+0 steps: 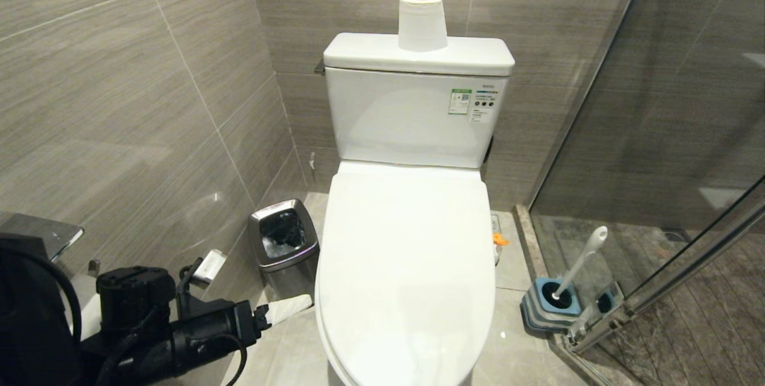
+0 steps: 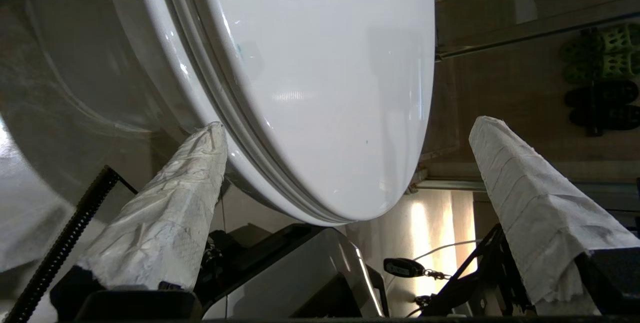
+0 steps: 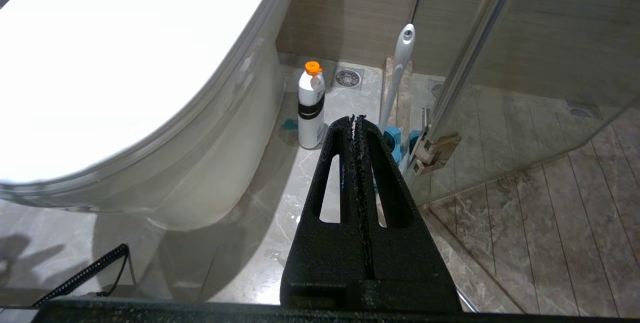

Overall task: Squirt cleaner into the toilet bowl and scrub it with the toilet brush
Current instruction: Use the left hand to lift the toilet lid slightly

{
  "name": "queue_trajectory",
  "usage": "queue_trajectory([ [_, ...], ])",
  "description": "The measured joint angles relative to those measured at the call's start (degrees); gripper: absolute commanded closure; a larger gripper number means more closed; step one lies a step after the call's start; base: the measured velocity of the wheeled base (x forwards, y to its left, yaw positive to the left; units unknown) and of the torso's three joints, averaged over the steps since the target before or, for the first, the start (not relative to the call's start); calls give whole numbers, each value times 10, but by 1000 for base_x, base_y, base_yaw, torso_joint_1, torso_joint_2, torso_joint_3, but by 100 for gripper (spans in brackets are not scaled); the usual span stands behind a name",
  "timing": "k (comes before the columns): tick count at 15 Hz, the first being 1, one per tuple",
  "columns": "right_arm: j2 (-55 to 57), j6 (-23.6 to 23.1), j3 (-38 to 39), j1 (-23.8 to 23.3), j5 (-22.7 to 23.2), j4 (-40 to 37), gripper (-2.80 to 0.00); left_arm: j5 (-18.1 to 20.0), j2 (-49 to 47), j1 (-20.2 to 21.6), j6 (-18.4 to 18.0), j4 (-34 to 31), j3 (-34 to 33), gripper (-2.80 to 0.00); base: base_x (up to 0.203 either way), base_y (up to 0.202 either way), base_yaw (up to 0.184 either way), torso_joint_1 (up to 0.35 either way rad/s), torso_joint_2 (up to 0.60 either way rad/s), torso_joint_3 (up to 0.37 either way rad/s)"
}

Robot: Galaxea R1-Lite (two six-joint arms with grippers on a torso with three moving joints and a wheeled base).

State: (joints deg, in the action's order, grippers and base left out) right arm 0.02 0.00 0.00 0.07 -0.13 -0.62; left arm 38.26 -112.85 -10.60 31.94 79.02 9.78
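Two white-wrapped fingers [image 2: 165,208] of the left gripper [image 1: 287,309] stand wide apart, holding nothing, low at the toilet's 9 o'clock side. One fingertip sits just under the edge of the closed white plastic lid [image 1: 406,266]. The large glossy white toilet bowl [image 3: 215,163] stays covered, so I think the lid must go up first. The long white toilet brush [image 1: 578,269] leans in its blue holder [image 1: 550,308] at 3 o'clock, nearer the right gripper [image 3: 356,119], which is pressed together and empty. An orange-capped white bottle [image 3: 311,108] stands on the grey floor [image 3: 265,223] there too.
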Motion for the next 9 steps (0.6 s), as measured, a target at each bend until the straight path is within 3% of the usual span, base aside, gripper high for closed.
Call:
queue_trajectory([
  [4,0,0,0,0,0,0,0,69,1,27,4,-27,22,-280,0,0,0,0,0,0],
  [9,0,0,0,0,0,0,0,100,40,64,4,-107,40,-280,0,0,0,0,0,0],
])
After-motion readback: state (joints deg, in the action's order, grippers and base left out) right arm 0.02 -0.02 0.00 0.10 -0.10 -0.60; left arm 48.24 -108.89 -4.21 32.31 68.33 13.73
